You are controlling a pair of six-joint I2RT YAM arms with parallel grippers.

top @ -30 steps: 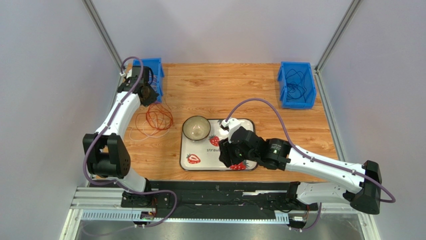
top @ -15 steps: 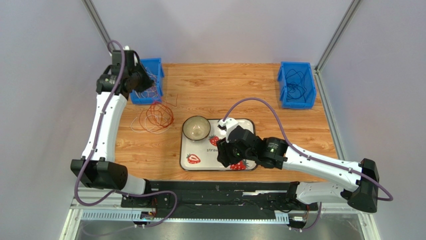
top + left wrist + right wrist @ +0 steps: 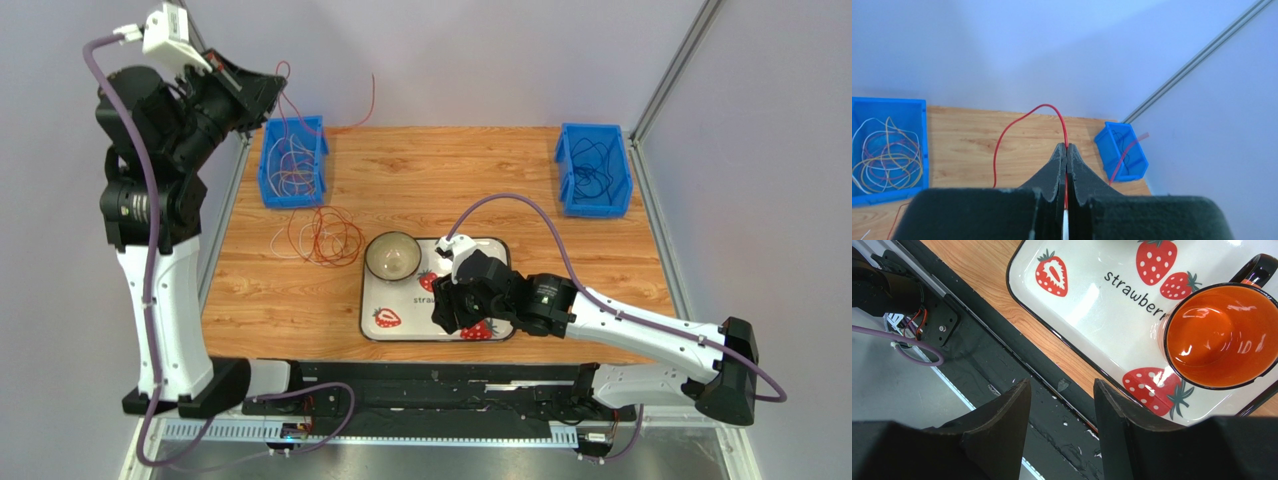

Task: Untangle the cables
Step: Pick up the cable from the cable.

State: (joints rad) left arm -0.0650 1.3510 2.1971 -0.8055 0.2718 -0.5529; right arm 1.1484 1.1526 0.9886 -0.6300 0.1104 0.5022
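Left end effector (image 3: 1067,149) clenched on one thin red cable (image 3: 1019,120), high over the worktop's (image 3: 470,180) far-left corner.

The cable arcs smoothly from the pinched tips. Further cables (image 3: 292,160) lie looped in the left blue bin (image 3: 290,203), with a red-orange coil (image 3: 325,237) just beside it on wood grain and dark strands (image 3: 592,165) in the right blue bin (image 3: 595,212). Broad wood separates the two bins. One glossy strawberry tray (image 3: 420,325) carries one bowl (image 3: 392,256) and one orange-lined mug (image 3: 1219,335). The right end effector (image 3: 1061,390) hangs released over the tray's near edge.
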